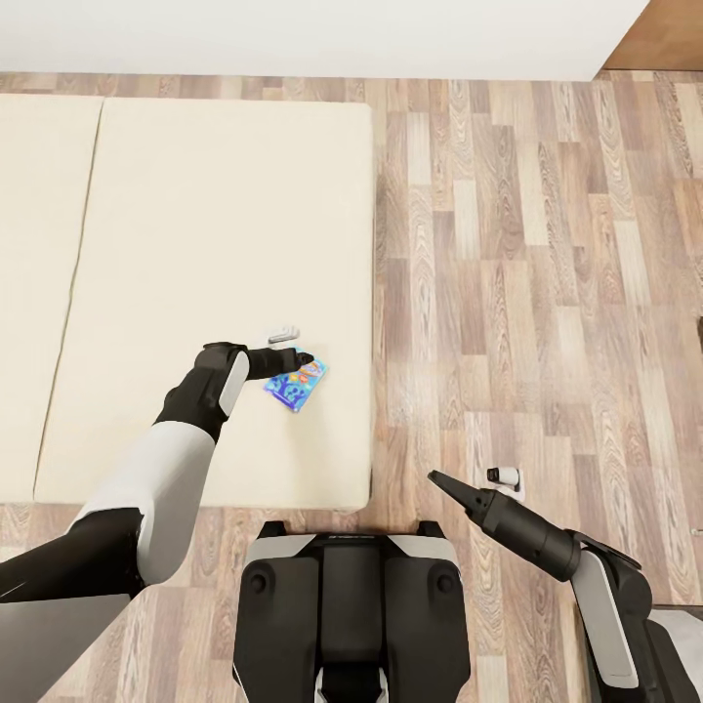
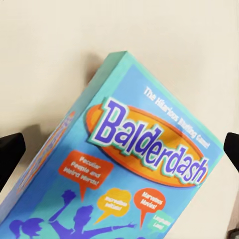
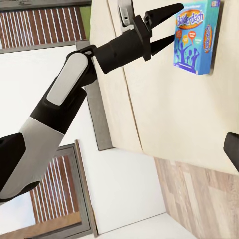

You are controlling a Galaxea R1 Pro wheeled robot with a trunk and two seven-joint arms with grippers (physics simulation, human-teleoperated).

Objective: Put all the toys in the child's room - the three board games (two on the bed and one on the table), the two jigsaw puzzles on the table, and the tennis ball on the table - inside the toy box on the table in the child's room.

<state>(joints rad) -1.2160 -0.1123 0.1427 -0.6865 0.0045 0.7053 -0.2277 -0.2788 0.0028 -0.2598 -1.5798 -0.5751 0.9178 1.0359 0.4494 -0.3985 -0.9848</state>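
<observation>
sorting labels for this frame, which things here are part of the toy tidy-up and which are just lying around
Part of the job:
- blue Balderdash board game, lying on the bed
- bed
- left gripper, open, at the game

Just lying about:
- small grey object on the mattress
- small white and black object on the wood floor

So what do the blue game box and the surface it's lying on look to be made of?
The blue board game looks like printed cardboard with a smooth, slightly glossy finish: crisp folded edges and bright graphics with the title Balderdash. The bed beneath it reads as matte beige fabric or foam with soft rounded edges, though the render shows no weave.
</observation>
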